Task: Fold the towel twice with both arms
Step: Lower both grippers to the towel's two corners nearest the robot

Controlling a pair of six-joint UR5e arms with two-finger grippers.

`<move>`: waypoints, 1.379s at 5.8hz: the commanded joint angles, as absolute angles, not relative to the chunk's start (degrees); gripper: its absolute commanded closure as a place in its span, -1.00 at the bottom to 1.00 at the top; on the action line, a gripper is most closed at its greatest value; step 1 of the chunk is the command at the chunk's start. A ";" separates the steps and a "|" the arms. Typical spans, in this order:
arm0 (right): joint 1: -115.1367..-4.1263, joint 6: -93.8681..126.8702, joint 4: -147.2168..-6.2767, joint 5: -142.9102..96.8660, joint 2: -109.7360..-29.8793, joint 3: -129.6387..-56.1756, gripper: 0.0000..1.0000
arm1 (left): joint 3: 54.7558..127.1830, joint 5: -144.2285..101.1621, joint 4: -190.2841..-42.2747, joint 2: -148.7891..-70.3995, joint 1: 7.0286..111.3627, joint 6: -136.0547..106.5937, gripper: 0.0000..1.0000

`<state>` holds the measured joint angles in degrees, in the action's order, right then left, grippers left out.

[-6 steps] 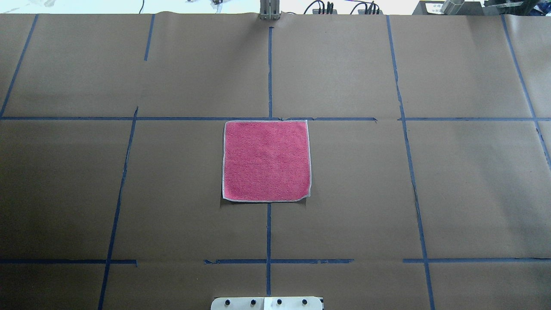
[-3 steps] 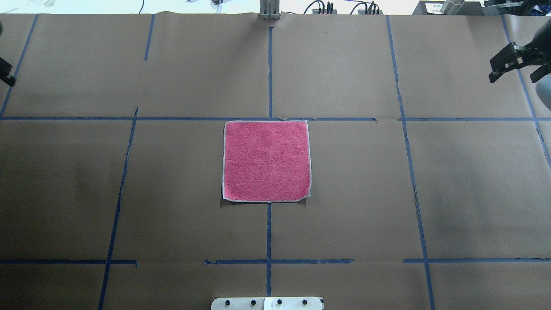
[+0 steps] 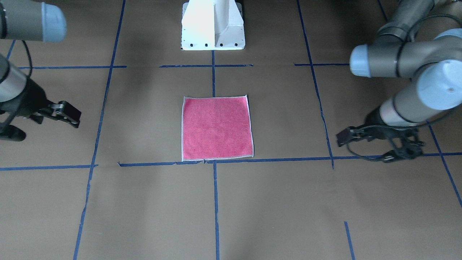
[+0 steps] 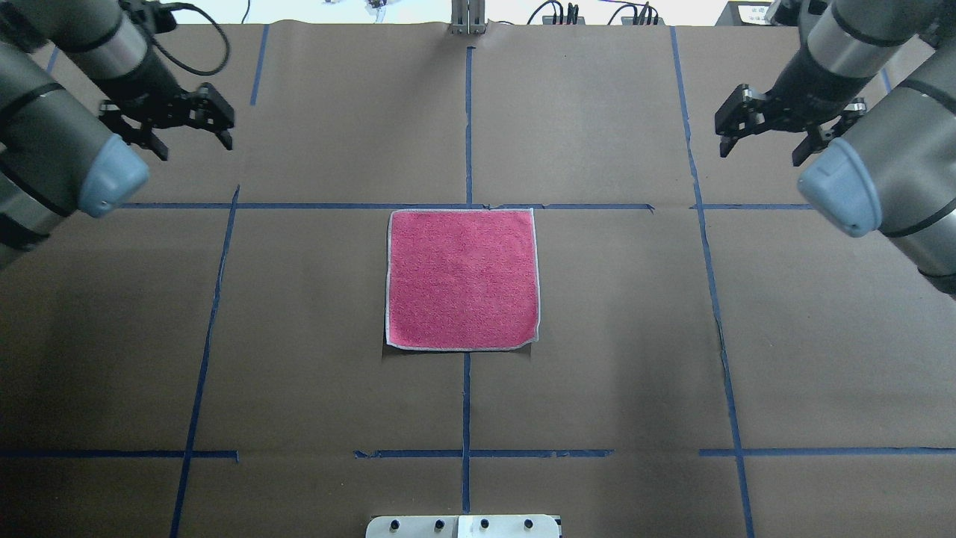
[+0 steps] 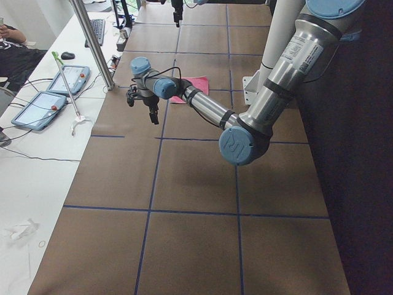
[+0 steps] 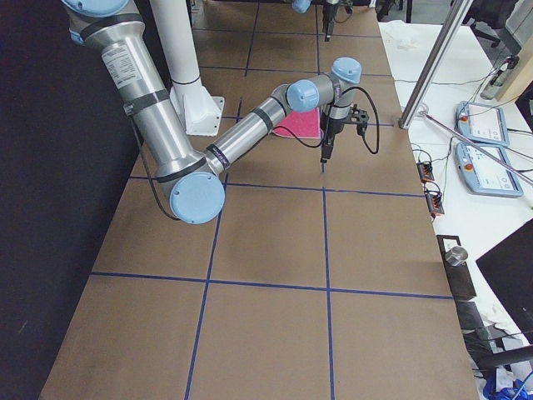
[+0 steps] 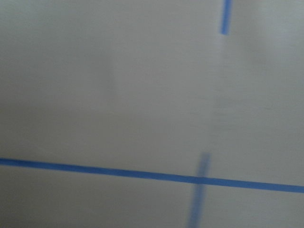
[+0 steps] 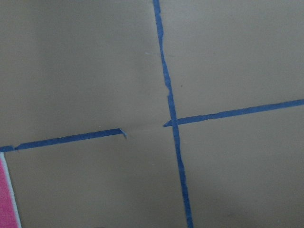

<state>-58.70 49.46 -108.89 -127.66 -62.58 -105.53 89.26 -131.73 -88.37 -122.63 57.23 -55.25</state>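
The towel [image 4: 463,280] lies flat and square in the middle of the table, pink-red face up with pale edging, also seen in the front view [image 3: 216,128]. My left gripper [image 4: 193,144] hovers open and empty beyond the towel's far left corner, well apart from it. On the other side my right gripper [image 4: 762,148] hangs open and empty, beyond the far right corner. In the front view the left gripper [image 3: 364,148] is on the right and the right gripper [image 3: 41,122] on the left. A pink strip of the towel [image 8: 5,199] shows in the right wrist view.
Brown paper with blue tape lines [image 4: 468,127] covers the table. The white pedestal base [image 3: 213,25] stands at the near middle edge. A metal post [image 5: 92,43], tablets [image 5: 37,107] and a seated person [image 5: 12,52] are at the far side.
Both arms have swung in from the table's outer sides toward the middle; a second ago neither was in view. The towel has not moved.
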 commanded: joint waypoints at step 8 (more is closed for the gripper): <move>-30.77 89.90 -94.67 -112.24 -58.03 -104.79 -1.00 | 97.03 -113.38 -89.47 -127.54 27.78 -112.24 -1.00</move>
